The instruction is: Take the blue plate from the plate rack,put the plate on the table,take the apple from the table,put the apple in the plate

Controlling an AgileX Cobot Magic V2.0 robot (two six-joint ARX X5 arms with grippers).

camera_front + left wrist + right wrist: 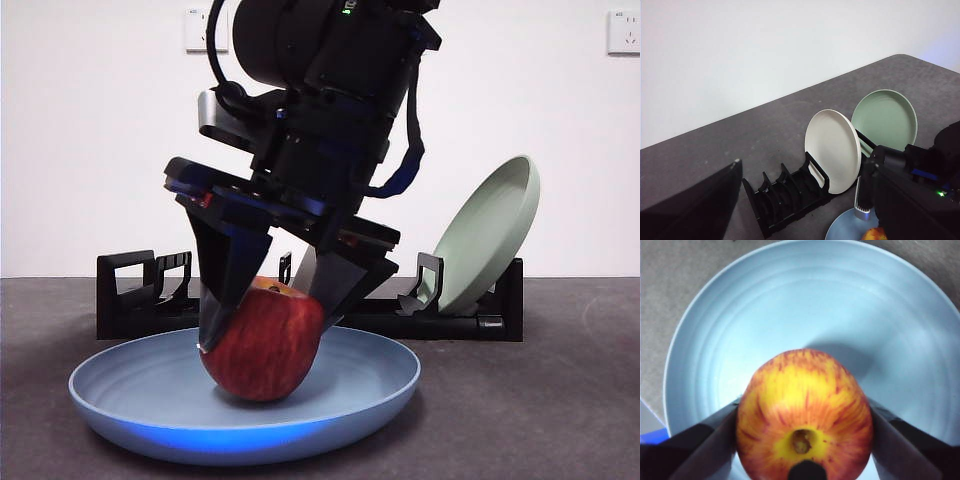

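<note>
The round, red-and-yellow streaked apple [263, 343] sits tilted in the smooth, shallow blue plate [150, 390] on the rough grey table [560, 400], clamped between the right gripper's [265, 325] black jaws, the slotted black rack [140, 295] behind it.

Plain white wall [90, 150] behind, evenly lit, no windows in view. Two white wall sockets sit high on it, one socket [204, 28] toward upper left, the other socket [622, 31] at the far right edge. The wall meets the dark grey surface in a straight line; a faint bluish tint shows at one corner in the left wrist view.
</note>
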